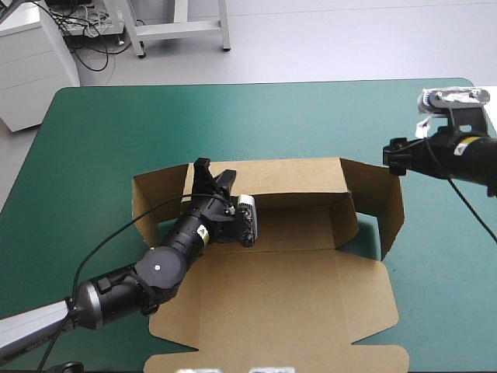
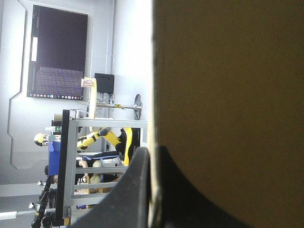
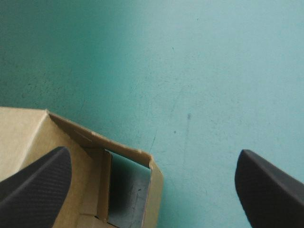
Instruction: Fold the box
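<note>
Box [image 1: 279, 303] wall seemingly in left tool [image 1: 215, 174].

Bare teal-green cover [image 1: 256, 116] beyond and right of the box [image 1: 287, 303], walls raised

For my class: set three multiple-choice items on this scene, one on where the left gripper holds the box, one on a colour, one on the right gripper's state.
1. Where does the left gripper hold the box?
A. its far wall, near the left end
B. its near lid edge
C. its right flap

2. What colour is the table cover?
A. grey
B. teal-green
C. white

3. The right gripper is:
A. shut on the box
B. shut on nothing
C. open

Key:
1 A, the high view shows its fingers astride the far wall.
2 B, that colour shows all around the box.
3 C, its fingers stand wide apart in its wrist view.
</note>
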Available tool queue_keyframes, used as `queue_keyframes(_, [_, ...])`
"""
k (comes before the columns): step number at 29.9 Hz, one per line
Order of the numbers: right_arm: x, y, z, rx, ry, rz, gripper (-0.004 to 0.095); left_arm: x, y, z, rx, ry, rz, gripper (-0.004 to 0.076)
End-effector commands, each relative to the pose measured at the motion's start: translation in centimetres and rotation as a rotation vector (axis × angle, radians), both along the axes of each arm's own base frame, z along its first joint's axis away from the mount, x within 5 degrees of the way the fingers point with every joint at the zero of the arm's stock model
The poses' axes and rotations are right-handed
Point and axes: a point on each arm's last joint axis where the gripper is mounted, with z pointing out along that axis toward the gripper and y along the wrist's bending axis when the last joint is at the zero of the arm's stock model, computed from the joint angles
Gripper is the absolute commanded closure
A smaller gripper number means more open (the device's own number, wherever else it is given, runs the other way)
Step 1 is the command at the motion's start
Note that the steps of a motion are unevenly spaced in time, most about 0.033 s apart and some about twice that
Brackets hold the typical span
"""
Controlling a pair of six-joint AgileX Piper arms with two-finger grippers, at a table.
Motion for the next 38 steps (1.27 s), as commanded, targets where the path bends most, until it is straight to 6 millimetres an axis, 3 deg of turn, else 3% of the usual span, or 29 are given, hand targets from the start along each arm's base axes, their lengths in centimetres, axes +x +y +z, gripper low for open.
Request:
queue_keyframes(1, [2.7,0.2,1.4,0.021,-0.059,-0.002,0.0048,-0.2,0.5,2.1,-0.048,-0.066,0.021,0.0756])
queue_keyframes(9, [8.9,1.0,-1.4,0.029,0.122,0.012,0.0048,-0.2,0.5,2.1,-0.068,-0.057,0.026,0.0756])
queue_keyframes(15, [11.1,1.1,-5.1,0.008,0.306,0.019,0.0048,-0.2,0.3,2.0,-0.079,-0.045,0.013,0.0756])
queue_keyframes(19, [11.0,1.2,-5.8,-0.003,0.372,0.030,0.0048,-0.2,0.4,1.9,-0.086,-0.034,0.017,0.0756])
queue_keyframes(23, [10.3,1.1,-5.1,-0.002,0.357,0.030,0.0048,-0.2,0.4,1.9,-0.092,-0.025,0.028,0.0756])
queue_keyframes(38, [6.3,1.4,-5.8,0.001,0.385,0.133,0.0048,-0.1,0.6,1.9,-0.099,-0.021,0.056,0.0755])
